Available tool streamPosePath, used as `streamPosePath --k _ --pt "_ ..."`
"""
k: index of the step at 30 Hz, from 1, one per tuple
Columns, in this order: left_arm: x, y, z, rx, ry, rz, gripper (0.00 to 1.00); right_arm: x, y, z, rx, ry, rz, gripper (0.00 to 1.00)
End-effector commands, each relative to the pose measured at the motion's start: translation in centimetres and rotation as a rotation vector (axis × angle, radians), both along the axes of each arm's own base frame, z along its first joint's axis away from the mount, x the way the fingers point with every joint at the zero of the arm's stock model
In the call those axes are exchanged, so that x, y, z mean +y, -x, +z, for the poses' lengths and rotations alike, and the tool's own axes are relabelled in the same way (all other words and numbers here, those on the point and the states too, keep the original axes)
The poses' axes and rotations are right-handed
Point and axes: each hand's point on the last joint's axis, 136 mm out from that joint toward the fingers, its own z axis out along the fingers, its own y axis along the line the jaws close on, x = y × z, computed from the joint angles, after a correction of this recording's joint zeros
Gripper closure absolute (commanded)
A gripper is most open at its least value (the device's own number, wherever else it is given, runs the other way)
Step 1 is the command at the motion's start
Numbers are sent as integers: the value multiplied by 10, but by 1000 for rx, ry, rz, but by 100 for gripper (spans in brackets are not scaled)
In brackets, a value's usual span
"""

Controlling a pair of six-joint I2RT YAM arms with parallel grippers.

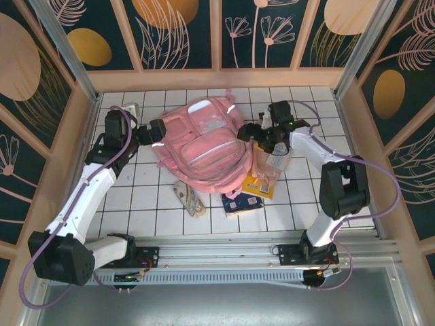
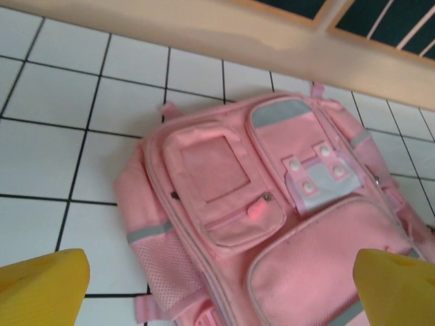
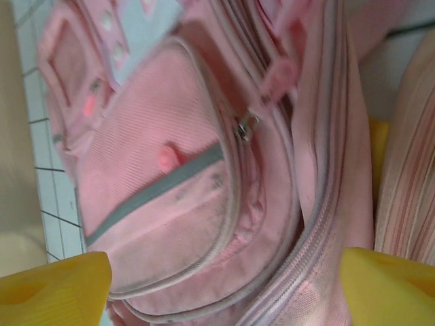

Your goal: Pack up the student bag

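student bag (image 1: pixel 204 146) lies flat on the table (image 1: pixel 299 204), front pockets up. It's mid-table toward the back, haul loop pointing at the far wall. Main zip line runs along its right side in the right wrist view (image 3: pixel 204 170), and the small metal zip pull (image 3: pixel 248 125) sits on the front pocket seam. Left wrist view (image 2: pixel 272 231) shows the flat pocket, the mesh side pocket and the grey reflective strips.

left gripper (image 1: pixel 158 130) is at the bag's left edge, upper part, close beside it. Jaws are wide apart. Yellow fingertips (image 2: pixel 41 285) are low at both frame corners, gripper (image 2: pixel 217 299) is aimed at the bag, and no contact is visible.

right gripper (image 1: pixel 262 136) is at the bag's right edge, right up against it. Gripper (image 3: pixel 221 288) is spread wide, with one of the yellow fingers (image 3: pixel 54 288) at each side and bag fabric between them. Can't tell if the pads touch, and nothing is clamped.

Around the bag:
- orange-yellow book (image 1: pixel 262 180) is just off the lower right corner, under the right arm
- blue book (image 1: pixel 238 202) is on the near side of that
- patterned pouch (image 1: pixel 189 197) is at the bag's near edge
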Motion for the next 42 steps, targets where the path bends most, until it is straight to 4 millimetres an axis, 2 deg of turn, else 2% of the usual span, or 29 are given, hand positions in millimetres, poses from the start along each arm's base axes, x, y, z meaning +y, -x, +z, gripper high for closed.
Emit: streamPosePath --k 1,7,12,16,19,22,24,25,28,29,33,36,39,42 --pt "-17 6 -10 59 -28 -82 1 -3 7 -5 78 30 -64 15" --pt "-53 6 -23 63 -73 -217 1 -7 -15 -15 75 126 -86 24" --pt "-92 13 -33 92 -135 -312 1 -11 -36 -18 66 189 -82 29" --pt "-96 15 -36 88 -115 -297 1 -18 -53 -30 60 218 -67 39" --pt "-101 15 -32 92 -139 -300 1 -16 -49 -47 114 228 -27 43" --pt "-113 16 -36 104 -179 -346 1 -12 -39 -54 138 209 -13 44" --pt "-120 17 -37 111 -213 -370 1 -13 -33 -58 154 200 -12 50" --pt "-124 17 -39 110 -228 -382 1 -11 -31 -59 153 190 -9 55" --pt "-134 16 -43 106 -220 -407 1 -5 -33 -54 136 144 -2 85" --pt "-138 16 -43 100 -215 -417 1 -1 -34 -49 126 120 0 90" --pt "-154 17 -53 87 -230 -473 1 5 -28 -35 86 64 0 90" --pt "-181 22 -70 80 -303 -573 1 9 -21 -33 77 31 24 90" --pt "-205 25 -96 93 -419 -660 1 12 -18 -32 79 8 37 90" --pt "-217 25 -123 105 -526 -716 1 14 -19 -29 78 -3 40 90"
